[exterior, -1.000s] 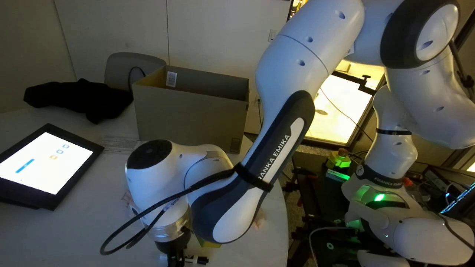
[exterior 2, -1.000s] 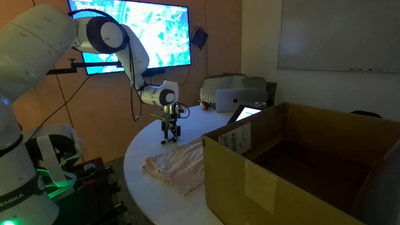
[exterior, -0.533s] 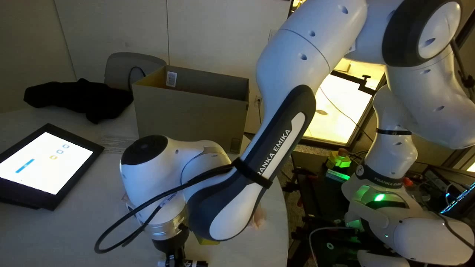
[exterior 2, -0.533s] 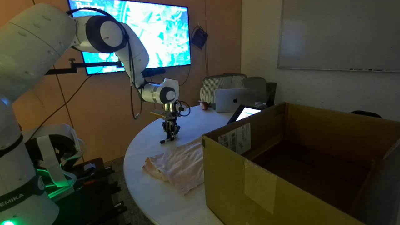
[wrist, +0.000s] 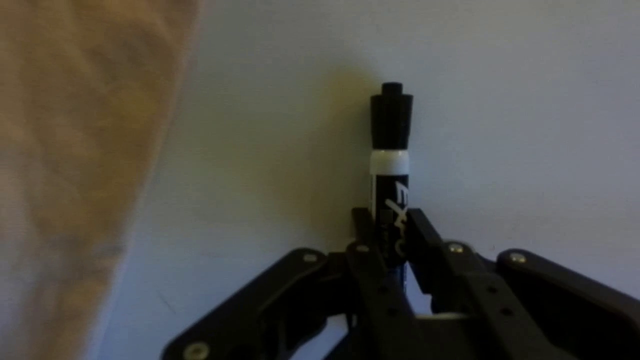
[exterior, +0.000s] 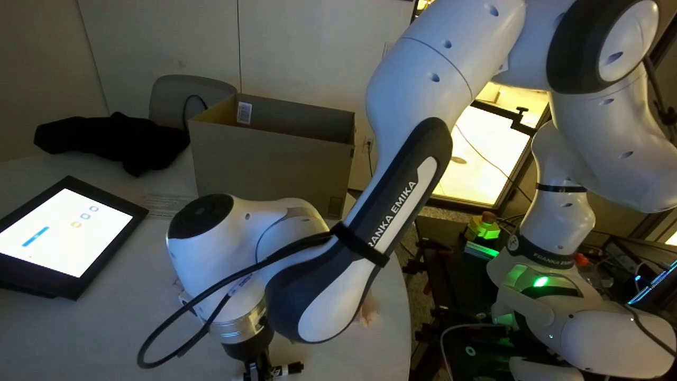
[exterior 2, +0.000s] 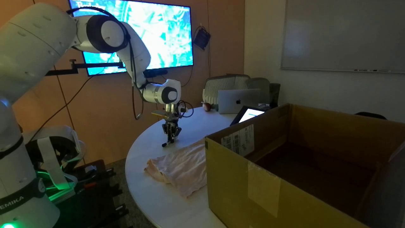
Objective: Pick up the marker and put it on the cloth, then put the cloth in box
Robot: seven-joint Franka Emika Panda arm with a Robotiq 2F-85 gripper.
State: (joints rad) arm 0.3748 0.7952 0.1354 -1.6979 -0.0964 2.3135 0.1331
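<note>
We see the end effector gripping the marker just beside the cloth, with its jaws touching it on both sides. Compared with a second ago, the jaws stand closer together, and in both exterior views the marker points at a new slant. Whether it touches the desk we cannot tell. We find the cloth rumpled and in the same spot as earlier; the box stands near the cloth, on the side away from the marker, likewise unmoved.

Tablet (lit), black fabric — bunched, laptop
</note>
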